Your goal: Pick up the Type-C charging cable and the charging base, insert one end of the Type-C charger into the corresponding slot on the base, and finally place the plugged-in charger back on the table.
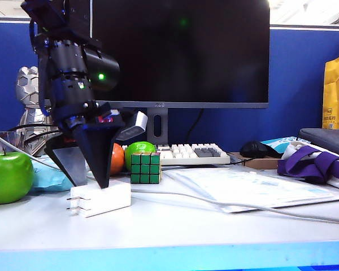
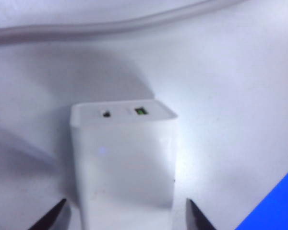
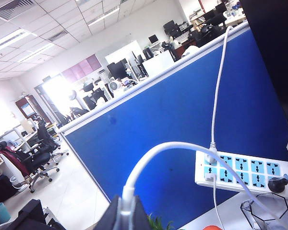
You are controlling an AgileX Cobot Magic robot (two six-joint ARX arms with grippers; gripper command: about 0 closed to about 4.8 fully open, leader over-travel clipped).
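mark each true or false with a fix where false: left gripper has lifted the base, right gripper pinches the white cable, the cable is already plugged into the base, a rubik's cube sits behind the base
1. The left gripper has lifted the charging base. False: the base lies on the table, and the fingers stand open on either side of it.
2. The right gripper pinches the Type-C charging cable. True: its plug end sits between the shut fingers.
3. The cable is plugged into the base. False: both slots show empty in the left wrist view.
4. A Rubik's cube sits behind the base. True.
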